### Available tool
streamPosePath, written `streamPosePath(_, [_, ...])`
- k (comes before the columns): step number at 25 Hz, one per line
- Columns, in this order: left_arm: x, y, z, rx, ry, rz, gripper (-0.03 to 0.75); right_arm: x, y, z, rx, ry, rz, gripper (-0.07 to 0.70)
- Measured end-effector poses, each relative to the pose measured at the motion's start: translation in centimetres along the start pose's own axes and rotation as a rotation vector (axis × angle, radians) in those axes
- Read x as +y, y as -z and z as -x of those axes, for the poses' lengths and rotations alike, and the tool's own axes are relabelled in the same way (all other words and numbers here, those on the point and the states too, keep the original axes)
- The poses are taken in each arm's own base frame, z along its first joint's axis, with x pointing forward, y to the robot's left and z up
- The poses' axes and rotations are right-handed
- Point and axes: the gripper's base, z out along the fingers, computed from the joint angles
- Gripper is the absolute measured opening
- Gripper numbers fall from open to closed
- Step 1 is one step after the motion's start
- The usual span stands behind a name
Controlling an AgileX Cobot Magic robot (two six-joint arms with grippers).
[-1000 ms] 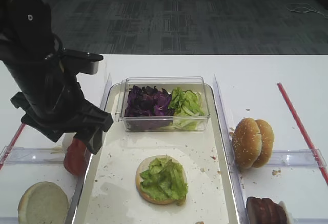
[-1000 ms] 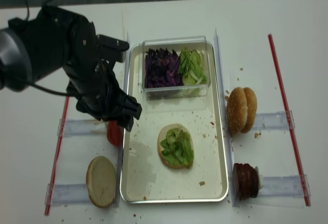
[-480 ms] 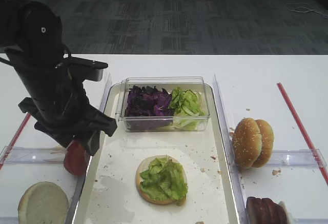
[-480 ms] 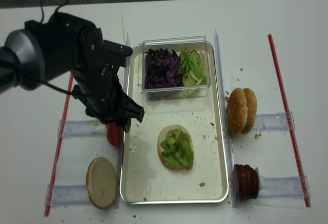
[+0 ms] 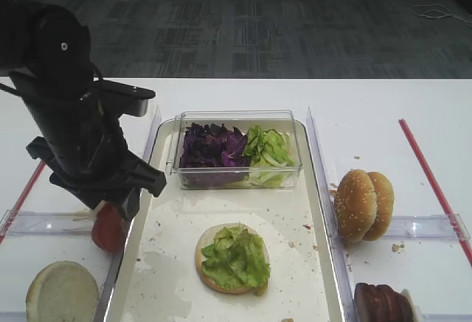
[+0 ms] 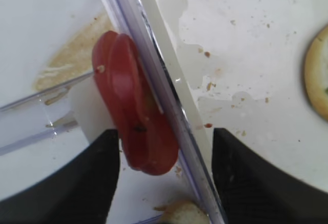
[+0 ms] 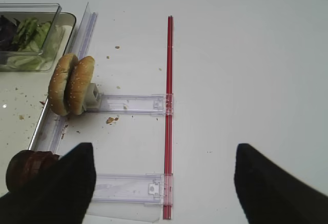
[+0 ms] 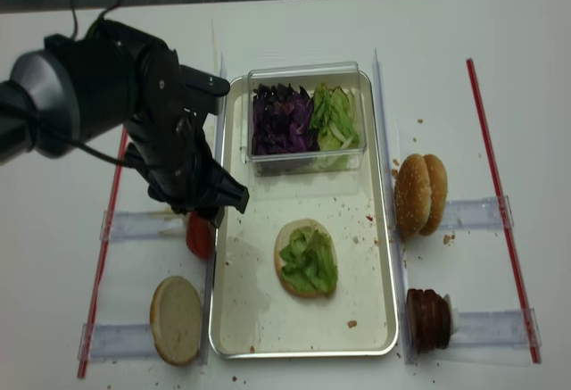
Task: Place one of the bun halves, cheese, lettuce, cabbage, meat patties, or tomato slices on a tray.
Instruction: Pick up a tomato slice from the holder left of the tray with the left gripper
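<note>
White tabletop fills your view, with grey carpet beyond its far edge. At its centre lies the tray (image 8: 234,336), crumb-speckled, and on the tray's far end stands a clear plastic box (image 8: 306,160) with the cabbage (image 8: 278,119) in its left half and loose lettuce (image 8: 336,115) in its right. Nearer you on the tray, a flat bun half topped with lettuce (image 8: 306,257) sits alone.

Your left gripper (image 6: 164,157) hangs just outside the tray's left rim, over the tomato slices (image 6: 134,126). From the left wrist view, the slices stand on edge against a clear rail, pressed up beside the tray's rim. The two fingers (image 6: 66,183) flank the slices with space on both sides, so the jaws are apart and clamp nothing. That raised rim runs between the fingers too, right beside the tomato.

Another pale cut bun half (image 8: 176,318) lies on the table left of the tray's near corner. Right of the tray, two sesame bun halves (image 8: 420,193) stand on edge, and the meat patties (image 8: 428,317) are stacked nearer you. Red strips (image 8: 498,194) border both sides.

Your right gripper (image 7: 164,183) hovers over bare table, fingers wide apart, holding nothing.
</note>
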Motion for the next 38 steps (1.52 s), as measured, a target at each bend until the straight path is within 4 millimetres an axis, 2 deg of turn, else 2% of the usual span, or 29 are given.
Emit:
streamPosePath(9, [0.0, -1.3, 0.2, 0.036, 0.0, 0.005, 0.398, 0.0, 0.0, 0.0, 0.0, 0.0, 0.0, 0.589])
streamPosePath(20, [0.0, -1.4, 0.2, 0.037, 0.0, 0.005, 0.351, 0.0, 0.0, 0.0, 0.0, 0.0, 0.0, 0.589])
streamPosePath(38, [0.0, -1.5, 0.2, 0.039, 0.0, 0.005, 0.347, 0.0, 0.0, 0.0, 0.0, 0.0, 0.0, 0.589])
